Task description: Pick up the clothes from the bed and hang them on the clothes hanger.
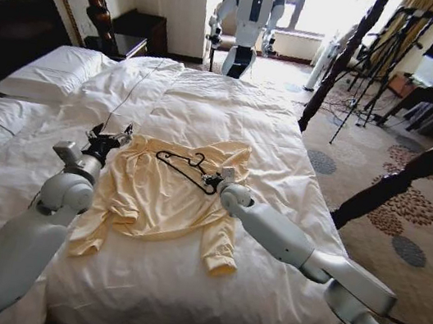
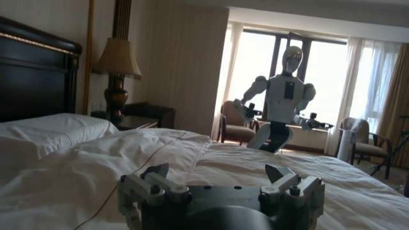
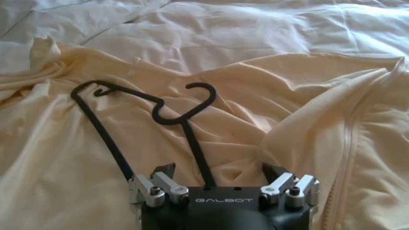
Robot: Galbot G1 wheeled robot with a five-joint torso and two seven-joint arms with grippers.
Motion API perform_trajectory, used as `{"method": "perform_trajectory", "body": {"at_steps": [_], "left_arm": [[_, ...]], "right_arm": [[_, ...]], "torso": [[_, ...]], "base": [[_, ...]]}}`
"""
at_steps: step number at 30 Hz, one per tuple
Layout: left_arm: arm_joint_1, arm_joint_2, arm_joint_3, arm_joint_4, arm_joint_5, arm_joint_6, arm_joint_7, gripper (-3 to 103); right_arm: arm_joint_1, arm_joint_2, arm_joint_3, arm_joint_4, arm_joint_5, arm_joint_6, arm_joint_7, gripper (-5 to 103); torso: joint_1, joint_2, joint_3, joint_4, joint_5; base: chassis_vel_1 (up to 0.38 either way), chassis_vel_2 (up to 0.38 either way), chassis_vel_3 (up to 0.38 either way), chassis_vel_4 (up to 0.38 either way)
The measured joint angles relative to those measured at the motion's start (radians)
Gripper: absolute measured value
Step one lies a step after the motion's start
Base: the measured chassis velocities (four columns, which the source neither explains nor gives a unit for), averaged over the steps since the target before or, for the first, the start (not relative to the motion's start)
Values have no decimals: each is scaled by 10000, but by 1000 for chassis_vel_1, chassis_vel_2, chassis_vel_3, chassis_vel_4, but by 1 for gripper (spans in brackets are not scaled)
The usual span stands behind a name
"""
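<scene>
Lying flat on top point(image 1: 163, 195) on bed point(image 1: 282, 165): hanger point(image 1: 186, 168). Right gripper point(image 1: 211, 182) open at its end. Left gripper point(image 1: 110, 139) open, empty, above duvet beside top.

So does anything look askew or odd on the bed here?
The thin dark hanger lies loose atop the crumpled pale yellow-cream top, not inside it. The right pincer sits open at it; the left pincer hovers open.

Arms: smooth, rounded pale-grey shells with bulbous joints, both mine.
Left gripper point(image 2: 221, 179): grey block, silver screws, short dark-tipped fingers point(image 2: 155, 171).
Right gripper point(image 3: 221, 176): dark body marked "GALBOT" in pale letters, silver knuckles with bolts.
</scene>
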Motion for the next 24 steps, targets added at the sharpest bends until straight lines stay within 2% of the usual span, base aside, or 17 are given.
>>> {"method": "perform_trajectory", "body": {"at_steps": [1, 2, 4, 7, 9, 10, 14, 16, 18, 19, 23, 24], "left_arm": [[0, -26, 1, 6, 3, -17, 6, 100], [0, -26, 1, 6, 3, -17, 6, 100], [-21, -45, 4, 27, 3, -21, 15, 100], [-54, -46, -14, 51, -1, -21, 26, 100], [-82, -54, -35, 84, -9, -21, 36, 100], [-82, -54, -35, 84, -9, -21, 36, 100], [-69, -90, -51, 145, -15, -44, 44, 100], [-52, -89, -52, 145, -15, -50, 46, 100], [-31, -67, -57, 141, -14, -58, 49, 100], [-31, -67, -57, 141, -14, -58, 49, 100], [-72, -8, -58, 138, -25, -62, 49, 100], [-72, -8, -58, 138, -25, -62, 49, 100]], "right_arm": [[-2, 129, -1, -218, -148, 9, -156, 96], [-2, 129, -1, -218, -148, 9, -156, 96], [-2, 318, -42, -338, -265, 18, -230, 87], [11, 366, -198, -204, -333, 18, -227, 82], [33, 341, -372, -30, -396, 18, -228, 71], [33, 341, -372, -30, -396, 18, -228, 71], [-23, 375, -402, 6, -389, -32, -175, 48], [-43, 380, -366, -19, -404, -35, -158, 48], [-84, 351, -295, -53, -424, -35, -123, 38], [-84, 351, -295, -53, -424, -35, -123, 38], [-131, 252, -236, -54, -425, 31, -113, 16], [-131, 252, -236, -54, -425, 31, -113, 16]], "torso": [[0, 0, 0, 0, 1], [0, 0, 0, 0, 1], [1, 0, 1, 0, 1], [2, -1, 1, 2, 1], [0, 0, 0, 1, 1], [0, 0, 0, 1, 1], [2, -1, 1, 1, 2], [1, -1, 1, 1, 1], [1, -1, 1, 1, 2], [1, -1, 1, 1, 2], [1, 0, 1, 0, 3], [1, 0, 1, 0, 3]], "base": [[0, 0, 0, 0], [0, 0, 0, 0], [0, 0, 0, 0], [0, 0, 0, 0], [0, 0, 0, 0], [0, 0, 0, 0], [0, 0, 0, 0], [0, 0, 0, 0], [0, 0, 0, 0], [0, 0, 0, 0], [0, 0, 0, 0], [0, 0, 0, 0]]}}
